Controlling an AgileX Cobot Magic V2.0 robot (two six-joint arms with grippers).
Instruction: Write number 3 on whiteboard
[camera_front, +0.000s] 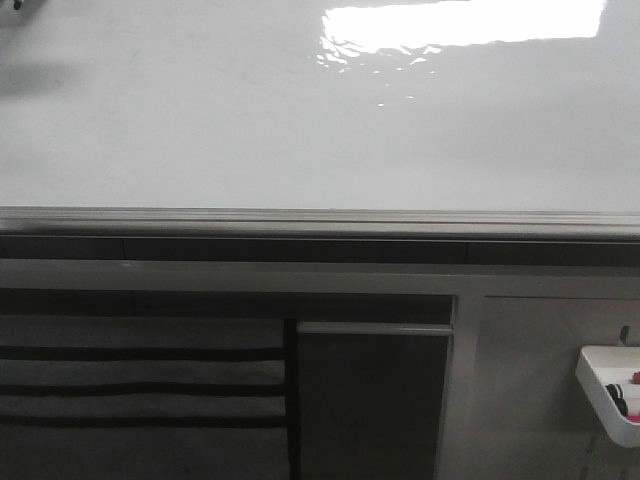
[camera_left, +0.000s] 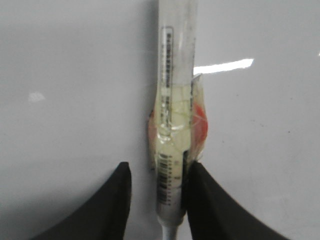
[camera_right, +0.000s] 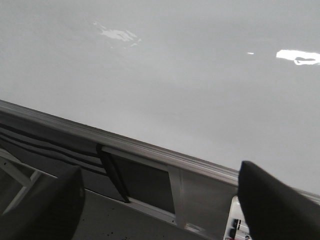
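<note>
The whiteboard (camera_front: 200, 130) fills the upper front view, glossy white, with a grey metal edge rail (camera_front: 320, 220) along its lower side and a bright rectangular light reflection (camera_front: 460, 25). No number 3 or other black mark shows on it. In the left wrist view my left gripper (camera_left: 160, 167) is closed round a clear-barrelled marker (camera_left: 176, 60) wrapped in yellowish tape with a red patch. One finger presses the barrel and a narrow gap shows at the other. The marker points along the board (camera_left: 65, 100). My right gripper (camera_right: 160, 170) is wide open and empty near the rail (camera_right: 150, 147).
Below the rail are grey cabinet panels (camera_front: 375, 400) and dark horizontal slats (camera_front: 140, 380). A small white tray (camera_front: 610, 390) holding pens hangs at the lower right, and it also shows in the right wrist view (camera_right: 234, 227). A dark shape sits at the board's top left corner (camera_front: 10, 5).
</note>
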